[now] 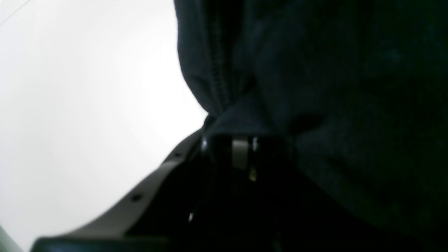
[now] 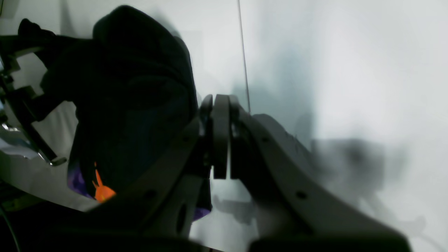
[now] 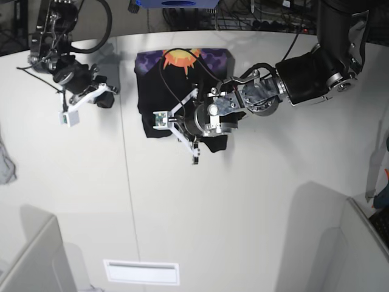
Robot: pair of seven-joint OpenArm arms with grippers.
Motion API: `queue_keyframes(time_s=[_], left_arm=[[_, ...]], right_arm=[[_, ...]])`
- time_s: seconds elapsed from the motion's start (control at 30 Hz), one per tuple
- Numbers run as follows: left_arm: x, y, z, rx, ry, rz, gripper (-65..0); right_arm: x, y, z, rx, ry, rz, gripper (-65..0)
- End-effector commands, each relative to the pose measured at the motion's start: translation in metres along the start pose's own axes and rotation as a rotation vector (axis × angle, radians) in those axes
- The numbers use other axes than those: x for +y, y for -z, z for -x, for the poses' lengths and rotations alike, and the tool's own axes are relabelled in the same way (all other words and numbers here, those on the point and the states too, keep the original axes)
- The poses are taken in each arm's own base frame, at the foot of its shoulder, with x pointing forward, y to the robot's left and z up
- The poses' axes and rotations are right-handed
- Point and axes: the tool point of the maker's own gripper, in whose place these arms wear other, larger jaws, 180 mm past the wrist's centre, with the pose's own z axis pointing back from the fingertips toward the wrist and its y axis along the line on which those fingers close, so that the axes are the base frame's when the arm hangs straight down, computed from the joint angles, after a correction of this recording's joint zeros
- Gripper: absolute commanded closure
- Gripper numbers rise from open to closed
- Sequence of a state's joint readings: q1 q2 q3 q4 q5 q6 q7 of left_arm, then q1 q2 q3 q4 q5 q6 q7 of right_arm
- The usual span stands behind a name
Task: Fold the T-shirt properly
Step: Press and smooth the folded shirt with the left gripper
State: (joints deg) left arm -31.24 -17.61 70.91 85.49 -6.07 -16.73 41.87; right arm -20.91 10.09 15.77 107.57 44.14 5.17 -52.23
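So the left gripper (image 3: 214, 135) is sitting right on the near edge of the T-shirt (image 3: 159, 91), and from its wrist cam you can see black cloth bunched up and pulled into the jaws, so it's clamped on the fabric. Dark hem stitching runs down into the pinch point. The arm behind it stretches off to the far right side of the shirt, with a black cable looping over the cloth.

The right gripper (image 3: 104, 95) is well off to the left of the T-shirt, not touching it, hovering over the bare white table (image 3: 243, 213). In its own wrist view the two black fingers (image 2: 220, 136) are pressed flat together with nothing between them.

The T-shirt itself lies on the far middle part of the table as a fairly compact, partly folded bundle. Its far edge shows the print side up: orange sun (image 3: 181, 58) on purple. The rest toward the left gripper is plain black. The near-left corner looks a bit rumpled.

Way left of the shirt, at the table's edge, there's a small grey scrap of cloth (image 3: 5, 165).
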Motion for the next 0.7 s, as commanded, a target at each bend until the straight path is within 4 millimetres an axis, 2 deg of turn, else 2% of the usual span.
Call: queue_keyframes(time_s=[0.0,0.17,0.23,0.33,0.37,0.47,0.53,0.57,0.63,0.67], left_arm=[[0.02,-0.006,-0.014,-0.035,0.014,-0.047,-12.3],[0.044,-0.024,-0.043,-0.108,0.059,-0.103,-41.6],[0.054,-0.029,-0.046,-0.106,0.073,-0.125,-52.5],[0.064,-0.036,-0.053,-0.113,0.088,-0.148,-61.5],[0.07,-0.043,-0.059,-0.131,0.092,-0.164,-62.0],[0.11,-0.079,-0.076,-0.242,-0.034,-0.277,-59.6],[0.136,-0.11,-0.072,-0.301,-0.151,-0.364,-56.4],[0.141,-0.122,-0.066,-0.297,-0.176,-0.387,-54.0],[0.137,-0.138,-0.05,-0.27,-0.206,-0.388,-43.3],[0.131,-0.143,-0.038,-0.261,-0.245,-0.373,-34.4]], right_arm=[[0.003,-0.004,-0.012,-0.037,-0.015,-0.009,0.0],[0.003,-0.004,-0.011,-0.036,-0.015,-0.009,0.0],[0.003,-0.004,-0.011,-0.033,-0.015,-0.009,0.0],[0.003,-0.004,-0.011,-0.033,-0.014,-0.008,0.0],[0.003,-0.004,-0.011,-0.033,-0.014,-0.008,0.0],[0.002,-0.004,-0.009,-0.029,-0.013,-0.007,0.0],[0.003,-0.004,-0.007,-0.024,-0.014,-0.009,0.0],[0.003,-0.005,-0.005,-0.019,-0.015,-0.008,0.0],[0.008,-0.01,-0.004,-0.029,-0.03,-0.018,0.0],[0.013,-0.014,-0.005,-0.04,-0.045,-0.026,0.0]])
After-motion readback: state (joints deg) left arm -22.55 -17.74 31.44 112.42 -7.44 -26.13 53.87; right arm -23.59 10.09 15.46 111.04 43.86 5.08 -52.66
